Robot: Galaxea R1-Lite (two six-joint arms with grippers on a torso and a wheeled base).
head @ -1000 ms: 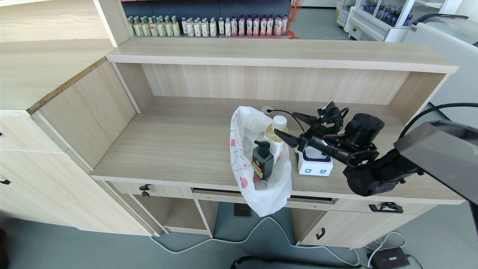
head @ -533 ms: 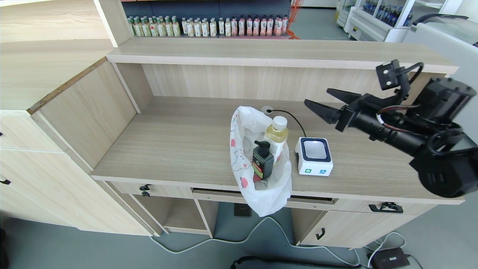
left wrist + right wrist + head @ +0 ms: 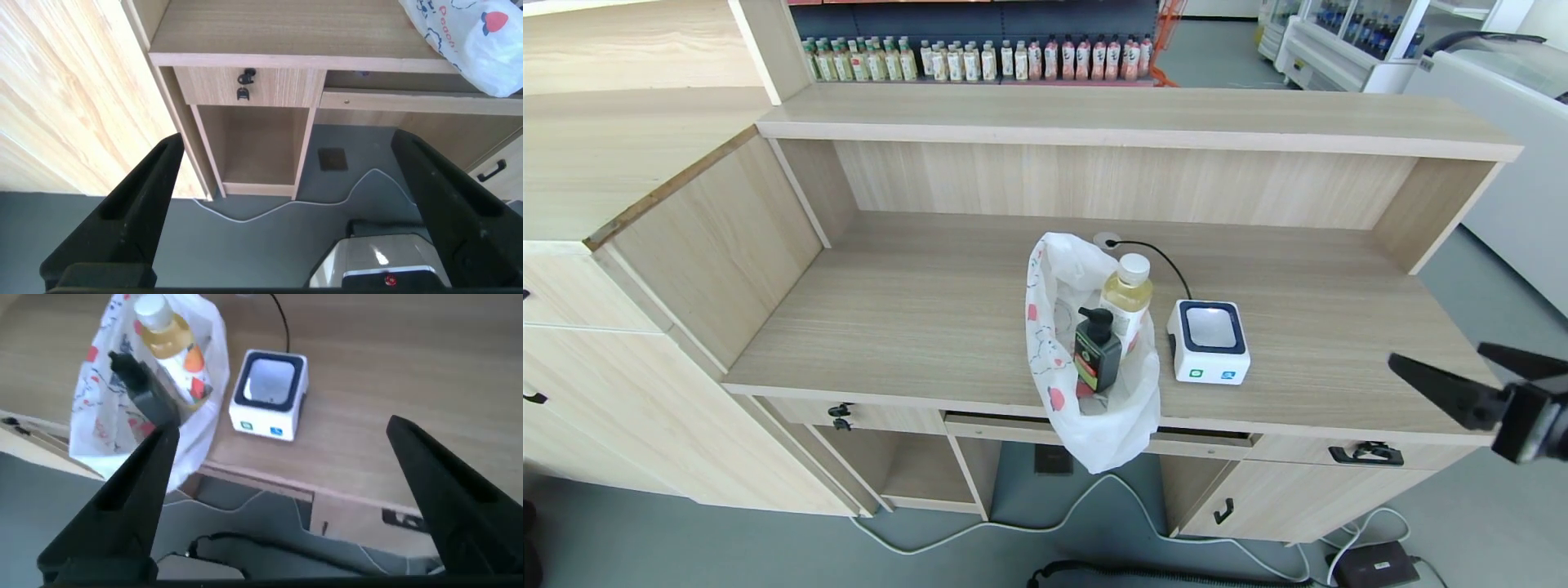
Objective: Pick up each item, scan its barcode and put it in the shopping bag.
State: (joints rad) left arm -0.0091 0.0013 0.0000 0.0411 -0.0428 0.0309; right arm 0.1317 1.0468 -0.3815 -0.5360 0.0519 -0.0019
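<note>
No text readable; shopping bag (image 3: 1045, 343) print, dark bottle (image 3: 1097, 359) label, too small to tell

Right gripper (image 3: 1437, 353) cut off by head view edge.

Head overlooks counter (image 3: 915, 327), wrists lower, sharing bag (image 3: 1045, 351)

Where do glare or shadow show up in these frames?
Head view: the scanner window carries a pale glare patch, while the counter is evenly lit. Right wrist view: the same window reflects pale light. Left wrist view: the open cubby under the counter sits in shade.
</note>
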